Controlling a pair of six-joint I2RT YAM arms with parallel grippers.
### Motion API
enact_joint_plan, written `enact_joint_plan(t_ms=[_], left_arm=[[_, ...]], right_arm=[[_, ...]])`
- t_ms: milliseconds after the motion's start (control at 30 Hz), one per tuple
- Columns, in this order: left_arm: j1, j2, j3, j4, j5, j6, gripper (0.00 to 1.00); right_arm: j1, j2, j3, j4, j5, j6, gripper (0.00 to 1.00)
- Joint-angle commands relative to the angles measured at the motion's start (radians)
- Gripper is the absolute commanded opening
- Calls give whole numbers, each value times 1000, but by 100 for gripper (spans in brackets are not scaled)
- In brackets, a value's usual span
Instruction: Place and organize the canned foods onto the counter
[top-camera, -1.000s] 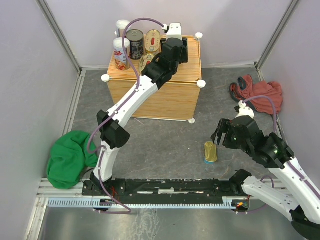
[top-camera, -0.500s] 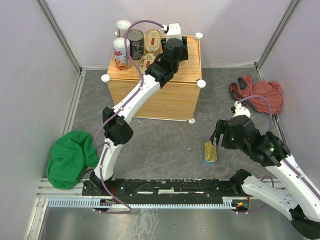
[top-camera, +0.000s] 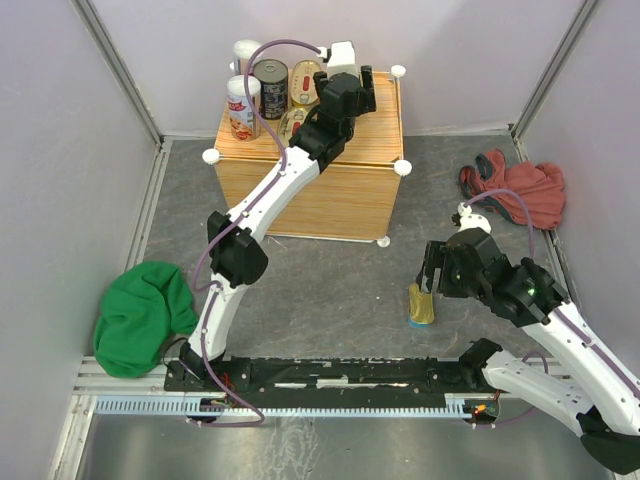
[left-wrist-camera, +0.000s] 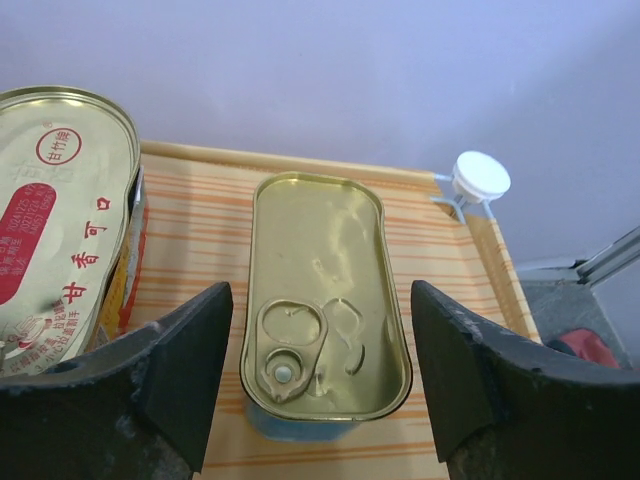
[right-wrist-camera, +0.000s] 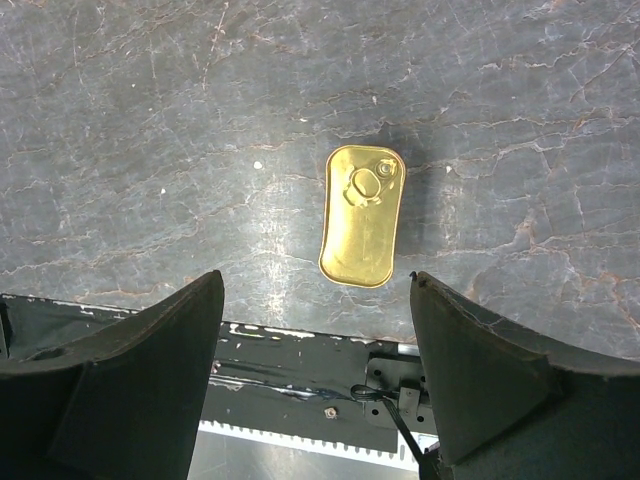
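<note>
A second ago the left tool (left-wrist-camera: 320, 292) was clenched on the boxy gold tin (left-wrist-camera: 322, 235). Now its fingers stand a little apart from it, one on each side, so the tin is let go. It lies flat on the desk (top-camera: 350, 195), at the upper middle of the top picture. The left arm has also reached a bit farther back over the desk. The right tool (right-wrist-camera: 315, 278) has barely moved. It hangs with its fingers spread wide, holding nothing, above the second gold tin (right-wrist-camera: 362, 215). That tin lies on the floor (top-camera: 330, 270) at the lower right and has not moved. On the desk, an oval tin (left-wrist-camera: 60, 220) with red writing sits just left of the boxy one. Two tall cans (top-camera: 241, 105) and a dark round tin (top-camera: 270, 85) stand at the desk's upper left. The desk is a light wood box with a white ball knob (left-wrist-camera: 481, 175) at each corner. The floor is dark gray, like stone. A green cloth (top-camera: 140, 315) lies at the lower left and a red cloth (top-camera: 515, 190) at the right. The walls (top-camera: 60, 130) are pale purple.
</note>
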Motion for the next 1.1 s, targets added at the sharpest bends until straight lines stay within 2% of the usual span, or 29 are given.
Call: enact_joint_plan(t_ms=[0,133,567,767,1067], left_arm=[[5,-19,59,90,3,6,82],[5,-30,57,88,15,16,89],[-46,-133,11,81,22,33,90],[-132,-221,-34,64,-4,87,90],[-293,-406,-219,36,-63,116,91]], right_arm=[[-3,-4,-1,37,-1,-6,83],[-3,-7,-15,42,-3,-1,83],[-3,-20,-96,55,-7,32,83],[-4,-17,-158,83,-11,47,83],[-3,25,-239,151,-14,51,83]])
